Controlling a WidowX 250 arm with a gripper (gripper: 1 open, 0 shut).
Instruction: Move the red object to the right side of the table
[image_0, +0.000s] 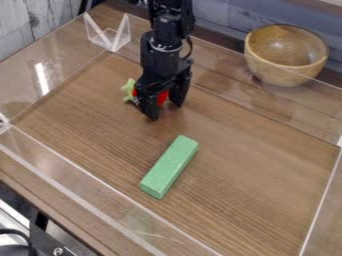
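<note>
Firstly, table (254, 160): brown wood-grain top, low clear walls. Wooden bowl (285, 54): round, at two o'clock, outside the far wall. Green block (171, 166): flat, near centre toward six o'clock. Gripper (159, 102): black, pointing straight down at eleven o'clock from the block, fingers spread wide astride the red object. Red object (156, 97): between those fingers, pale leafy cap showing at its nine o'clock side.

The black gripper (159, 100) is pointing straight down, its jaws spread around the small glossy red toy fruit (155, 96) on the brown wood-grain table (254, 170). A green rectangular block (170, 166) is lying nearby.
</note>
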